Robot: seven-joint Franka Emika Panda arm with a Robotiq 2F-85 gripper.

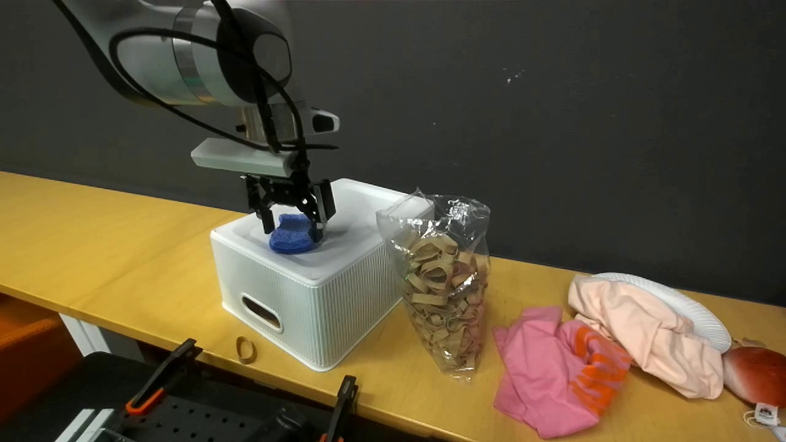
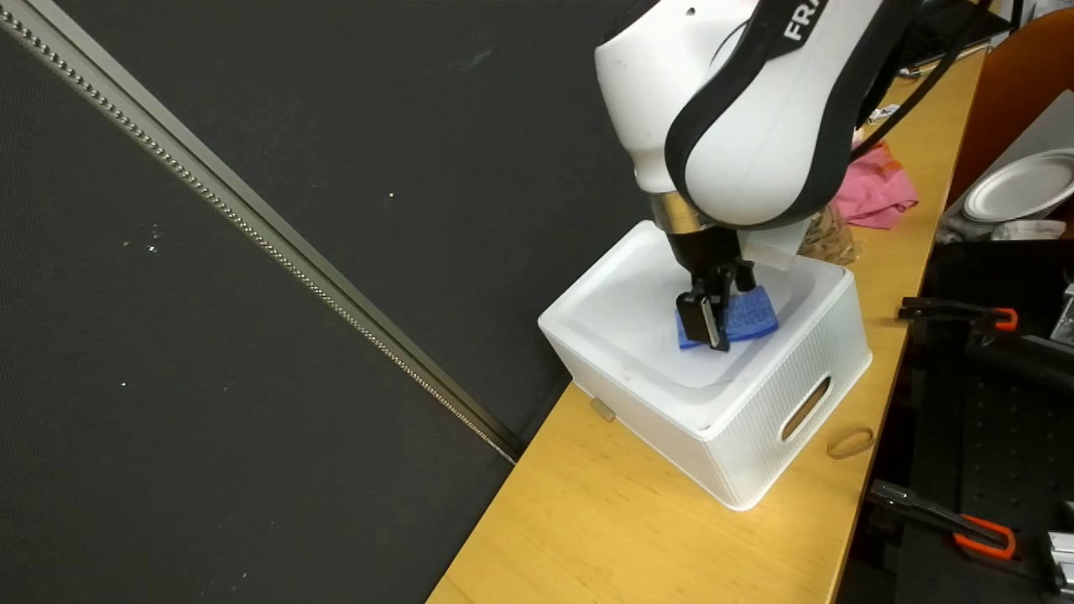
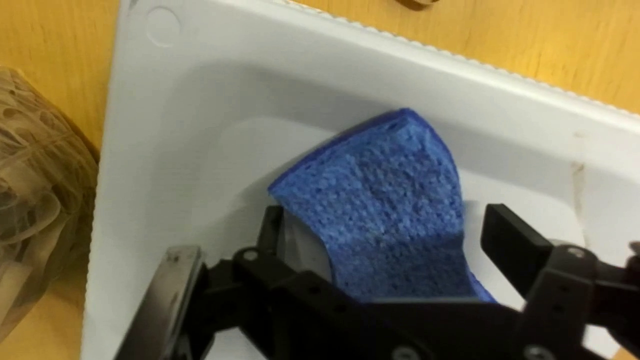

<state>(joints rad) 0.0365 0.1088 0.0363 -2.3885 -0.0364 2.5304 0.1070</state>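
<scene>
My gripper (image 3: 384, 215) points down over the white ribbed box (image 1: 264, 270), its jaws wide apart. Between the two fingers lies a blue sponge (image 3: 385, 175) with a narrowed waist, resting on the box's recessed top. In the wrist view a gap shows on each side of the sponge, so neither finger visibly presses it. The near part of the sponge is hidden under the gripper's body in that view. Both exterior views show the fingertips low, close to the box top, on either side of the sponge (image 2: 755, 315). Whether they touch the box top I cannot tell.
A clear bag of rubber bands (image 1: 439, 301) stands against the box. Beyond it are a pink cloth (image 1: 540, 380), a peach cloth (image 1: 645, 337), a white plate (image 1: 694, 313) and a red round object (image 1: 755, 374). Clamps (image 1: 163, 374) grip the table edge; a dark wall (image 1: 552, 123) rises behind.
</scene>
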